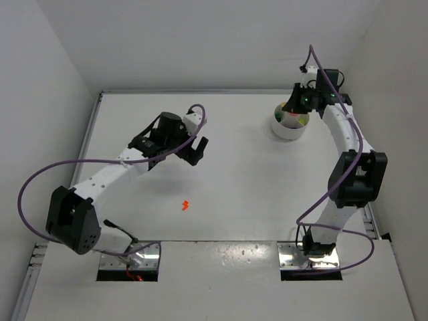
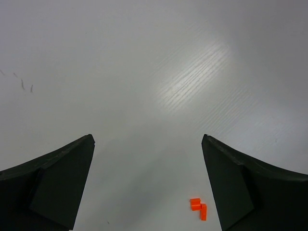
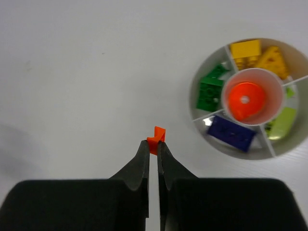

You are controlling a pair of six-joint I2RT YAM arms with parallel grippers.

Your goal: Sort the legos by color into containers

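Note:
My right gripper [image 3: 153,143] is shut on a small orange-red lego [image 3: 156,136] and holds it above the table, left of the round white dish [image 3: 236,153]. The dish holds yellow bricks [image 3: 252,53], green bricks [image 3: 210,89], a dark blue brick [image 3: 231,132], lime pieces [image 3: 284,120] and an orange-red round piece [image 3: 246,98] in the centre well. In the top view the right gripper [image 1: 292,110] hangs over the dish [image 1: 284,130]. My left gripper [image 2: 147,139] is open and empty above the table. Another orange-red lego [image 2: 198,208] lies near its right finger, and in the top view [image 1: 185,204] too.
White walls close in the table at the back and both sides. The left arm [image 1: 120,170] stretches diagonally over the left half of the table. The right arm [image 1: 348,160] stands along the right edge.

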